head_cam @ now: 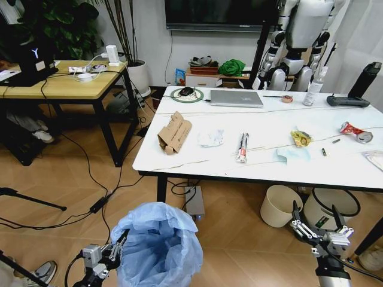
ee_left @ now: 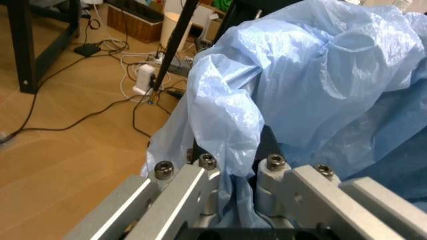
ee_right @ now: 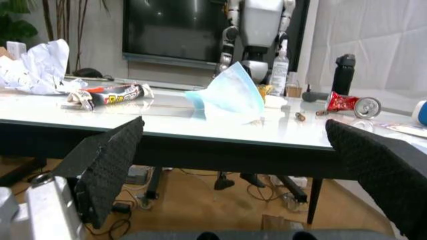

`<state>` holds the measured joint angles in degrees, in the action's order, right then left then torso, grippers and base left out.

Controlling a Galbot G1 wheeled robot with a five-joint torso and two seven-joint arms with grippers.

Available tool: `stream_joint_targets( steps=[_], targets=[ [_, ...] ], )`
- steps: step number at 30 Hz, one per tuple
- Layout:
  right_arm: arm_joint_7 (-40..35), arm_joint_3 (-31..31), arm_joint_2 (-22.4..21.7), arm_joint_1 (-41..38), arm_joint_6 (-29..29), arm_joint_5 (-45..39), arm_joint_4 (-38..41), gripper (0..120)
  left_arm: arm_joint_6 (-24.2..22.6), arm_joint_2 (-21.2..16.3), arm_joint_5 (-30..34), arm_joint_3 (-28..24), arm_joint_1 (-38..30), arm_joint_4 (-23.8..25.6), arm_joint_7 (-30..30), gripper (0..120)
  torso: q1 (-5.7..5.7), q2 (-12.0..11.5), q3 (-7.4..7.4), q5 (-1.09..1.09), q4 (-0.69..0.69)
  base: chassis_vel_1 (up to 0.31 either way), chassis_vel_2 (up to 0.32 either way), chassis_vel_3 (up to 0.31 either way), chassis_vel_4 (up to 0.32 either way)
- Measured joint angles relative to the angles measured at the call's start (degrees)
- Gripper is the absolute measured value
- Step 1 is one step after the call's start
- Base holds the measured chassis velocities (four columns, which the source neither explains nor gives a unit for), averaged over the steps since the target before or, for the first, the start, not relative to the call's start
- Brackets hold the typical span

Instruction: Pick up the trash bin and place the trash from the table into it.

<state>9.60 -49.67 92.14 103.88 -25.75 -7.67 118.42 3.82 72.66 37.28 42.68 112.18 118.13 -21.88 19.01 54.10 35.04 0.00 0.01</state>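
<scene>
Low before the table (head_cam: 179, 167) edge, left gripper (head_cam: 116, 246) pinches the trash bin (head_cam: 157, 246); right gripper (head_cam: 320, 230) gapes empty.

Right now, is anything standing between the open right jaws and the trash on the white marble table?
No: the right gripper is in front of the white marble table, with a clear way to the blue face mask.

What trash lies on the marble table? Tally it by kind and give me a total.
Torn cardboard: 1
Crumpled white paper: 1
Wrappers: 2
Blue face mask: 1
Crushed red can: 1
White packet: 1
Small dark bits: 2
Total: 9
</scene>
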Motion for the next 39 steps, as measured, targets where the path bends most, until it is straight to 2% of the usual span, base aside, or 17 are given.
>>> stream_joint_targets(
  steps=[18,39],
  targets=[
    [0.1,0.5,0.0,-0.1,0.1,0.6,-0.8,100,0.1,-0.3,0.1,-0.5,-0.4,-0.4,-0.5,2,1.96,4.5,2.52,0.0,0.0,0.0,0.0,0.0,0.0],
    [0.1,0.5,0.0,-0.1,0.5,0.7,-0.8,100,0.0,-0.6,-0.1,-1.2,-1.0,-0.9,-0.8,2,4.76,10.8,6.08,0.0,0.0,0.0,0.0,0.0,0.0]
  ],
)
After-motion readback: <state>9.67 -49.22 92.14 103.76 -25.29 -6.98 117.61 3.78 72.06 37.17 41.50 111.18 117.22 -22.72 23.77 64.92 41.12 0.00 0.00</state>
